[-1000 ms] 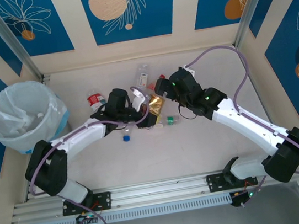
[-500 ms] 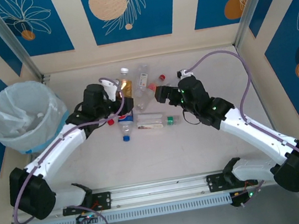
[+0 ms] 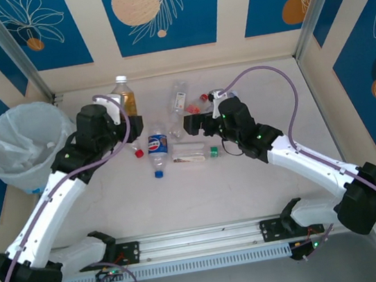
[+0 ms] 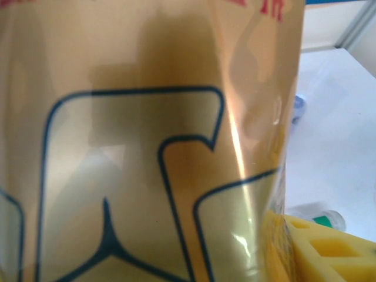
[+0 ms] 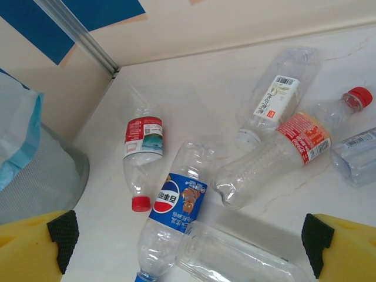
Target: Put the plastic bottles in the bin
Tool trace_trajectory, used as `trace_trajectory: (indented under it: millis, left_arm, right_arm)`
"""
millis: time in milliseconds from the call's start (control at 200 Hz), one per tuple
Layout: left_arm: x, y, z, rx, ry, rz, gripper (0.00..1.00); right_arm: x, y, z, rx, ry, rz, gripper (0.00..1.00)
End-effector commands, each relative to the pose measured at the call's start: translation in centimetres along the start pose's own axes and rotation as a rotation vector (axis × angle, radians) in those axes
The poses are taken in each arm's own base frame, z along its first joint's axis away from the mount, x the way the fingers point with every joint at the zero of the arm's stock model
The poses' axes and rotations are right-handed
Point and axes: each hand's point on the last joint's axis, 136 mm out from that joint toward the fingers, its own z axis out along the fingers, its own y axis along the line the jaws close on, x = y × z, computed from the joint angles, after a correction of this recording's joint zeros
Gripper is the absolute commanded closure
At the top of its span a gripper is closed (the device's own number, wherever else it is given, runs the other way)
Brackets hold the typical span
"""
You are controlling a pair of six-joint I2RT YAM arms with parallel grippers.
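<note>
on the pale desk (image 3: 251, 188) a clear bottle with a green cap (image 3: 193, 154) lies on its side, cap to the right. close against its left end lies a pepsi-labelled bottle (image 3: 157, 147), blue cap end toward the near edge. a small bottle with a red and white label (image 5: 143, 155) lies just left of that one, its red cap pointing near.

the right jaws hang above this cluster, spread wide and holding nothing. their yellow fingers (image 5: 35, 247) with black pads frame the wrist view at either side, with the green-capped bottle's clear body on the desk beneath.

further back, a crushed clear bottle with a red label and red cap (image 5: 296, 144) lies slanted. its base end is beside the cap end of a clear bottle with a white label (image 5: 276, 97), and the two look to be touching. another clear bottle (image 5: 358, 153) shows partly at the right edge of the right wrist view.

the left jaws pinch an amber bottle with a white cap (image 3: 123, 95) toward the far left of the desk. in the left wrist view its golden label sits right against the lens, with one yellow finger (image 4: 320, 249) beside it. the bottle seems to be lifted clear of the desk, though i cannot be sure from above.

the bin (image 3: 11, 176), lined with a pale translucent bag, stands at the far left corner. the held bottle is to its right, not over its mouth.
</note>
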Motion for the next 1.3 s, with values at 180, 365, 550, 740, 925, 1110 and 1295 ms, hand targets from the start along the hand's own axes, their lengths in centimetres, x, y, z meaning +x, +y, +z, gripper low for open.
trace_trajectory:
  millis: [180,365,550,740,925,1110,1295]
  left_arm:
    - [-2.7,7.4,-4.5,-0.312,-0.105,-0.015,0.69]
    - [-4.6,11.0,-5.3,-0.411,-0.181,-0.082,0.69]
    - [-6.2,14.3,-5.4,-0.536,-0.208,-0.077,0.69]
    - [-8.5,16.1,-7.7,-0.630,-0.257,-0.056,0.68]
    - [-7.2,20.9,-9.1,-0.841,-0.239,-0.055,0.68]
    - [-5.4,25.3,-9.5,-0.929,-0.248,-0.153,0.65]
    - [-2.2,27.7,-6.8,-0.926,-0.146,-0.233,0.58]
  right_arm:
    - [0.0,0.6,0.6,-0.043,-0.038,0.031,0.00]
    - [0.0,1.2,1.1,-0.067,-0.025,0.029,0.00]
    - [-0.1,1.3,0.5,-0.065,-0.028,0.029,0.00]
    - [0.3,0.4,-0.3,-0.033,-0.031,0.047,0.00]
    - [0.0,0.5,-1.4,-0.037,-0.048,0.048,0.01]
    - [-0.6,1.0,-2.3,-0.049,-0.043,0.008,0.00]
    - [-0.6,1.0,-3.0,-0.044,-0.041,0.017,0.01]
